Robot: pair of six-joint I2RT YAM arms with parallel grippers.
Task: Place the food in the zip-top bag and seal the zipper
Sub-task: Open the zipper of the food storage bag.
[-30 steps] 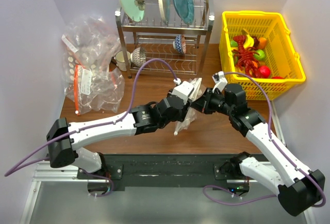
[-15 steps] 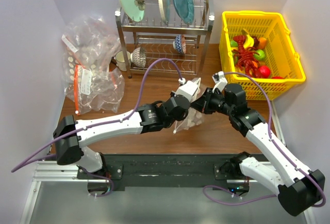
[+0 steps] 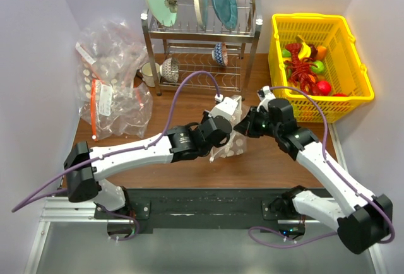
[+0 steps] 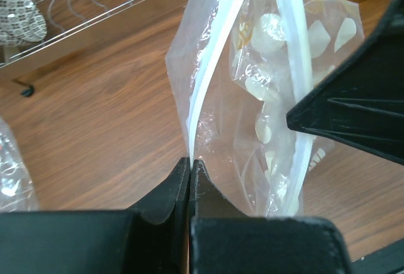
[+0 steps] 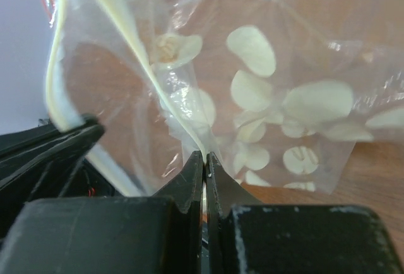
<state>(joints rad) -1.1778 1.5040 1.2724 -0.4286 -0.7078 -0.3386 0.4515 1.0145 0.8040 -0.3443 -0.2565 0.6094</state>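
The zip-top bag [image 3: 227,148] hangs between my claws: left claw [image 4: 190,166] pinches one mouth edge, right claw [image 5: 205,160] the other. The food [image 3: 306,65] lies nearer the right one.

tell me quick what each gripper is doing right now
Left gripper: closed, pinching the zip-top bag at its mouth edge.
Right gripper: closed, pinching the zip-top bag too.

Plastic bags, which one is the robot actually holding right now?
The dotted bag at centre, pinched between both arms' fingers. The other bags lie heaped at the left, untouched, some with orange-red strips.
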